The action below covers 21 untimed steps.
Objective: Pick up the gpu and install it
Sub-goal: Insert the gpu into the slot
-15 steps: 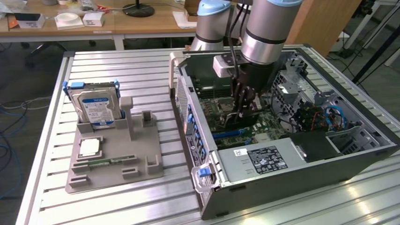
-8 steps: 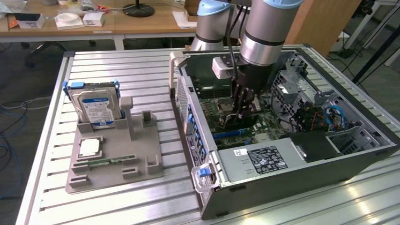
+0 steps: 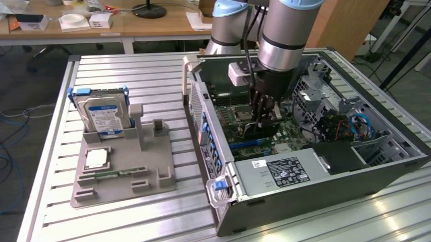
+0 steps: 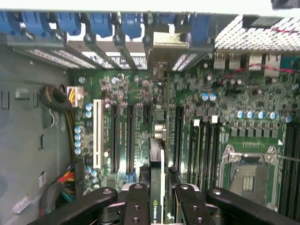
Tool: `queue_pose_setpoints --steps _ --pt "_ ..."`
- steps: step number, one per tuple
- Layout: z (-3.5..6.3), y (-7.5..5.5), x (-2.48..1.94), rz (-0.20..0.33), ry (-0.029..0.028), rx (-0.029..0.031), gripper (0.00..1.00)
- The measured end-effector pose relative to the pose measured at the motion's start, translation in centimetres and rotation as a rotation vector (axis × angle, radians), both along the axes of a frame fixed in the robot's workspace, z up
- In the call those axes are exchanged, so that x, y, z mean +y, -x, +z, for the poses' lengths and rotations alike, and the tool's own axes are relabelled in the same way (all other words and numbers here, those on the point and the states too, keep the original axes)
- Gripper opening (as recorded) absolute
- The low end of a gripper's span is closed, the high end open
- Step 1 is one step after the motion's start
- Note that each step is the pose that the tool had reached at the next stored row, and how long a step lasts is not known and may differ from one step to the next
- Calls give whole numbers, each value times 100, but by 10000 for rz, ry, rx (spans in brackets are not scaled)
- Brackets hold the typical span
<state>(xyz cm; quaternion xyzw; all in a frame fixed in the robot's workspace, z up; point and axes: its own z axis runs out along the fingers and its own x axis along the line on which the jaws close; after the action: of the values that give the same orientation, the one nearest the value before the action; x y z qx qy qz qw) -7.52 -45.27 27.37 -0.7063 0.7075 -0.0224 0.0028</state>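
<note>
My gripper (image 3: 263, 121) is down inside the open computer case (image 3: 377, 171), shut on the gpu (image 3: 258, 130), a dark card held on edge over the green motherboard (image 3: 283, 138). In the wrist view the gpu (image 4: 157, 178) runs as a thin edge between my black fingers (image 4: 136, 204), away from the gripper (image 4: 158, 208) toward the row of blue slot latches (image 4: 101, 21). It lies along the long black expansion slots (image 4: 130, 136). Whether its connector sits in a slot I cannot tell.
A grey parts holder (image 3: 158, 156) lies on the slatted table at the exterior view's left. It carries an upright silver hard drive (image 3: 102, 115), a small square chip (image 3: 98, 158) and a slim green memory stick (image 3: 111, 175). The power supply (image 3: 279, 171) fills the case's near end.
</note>
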Motion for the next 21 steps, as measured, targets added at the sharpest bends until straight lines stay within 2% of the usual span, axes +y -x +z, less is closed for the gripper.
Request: queue_pose_setpoints --steps 10,21 --pt "-10 42 0 1 2 -10 26" --pt "-86 71 1 -2 2 -10 26"
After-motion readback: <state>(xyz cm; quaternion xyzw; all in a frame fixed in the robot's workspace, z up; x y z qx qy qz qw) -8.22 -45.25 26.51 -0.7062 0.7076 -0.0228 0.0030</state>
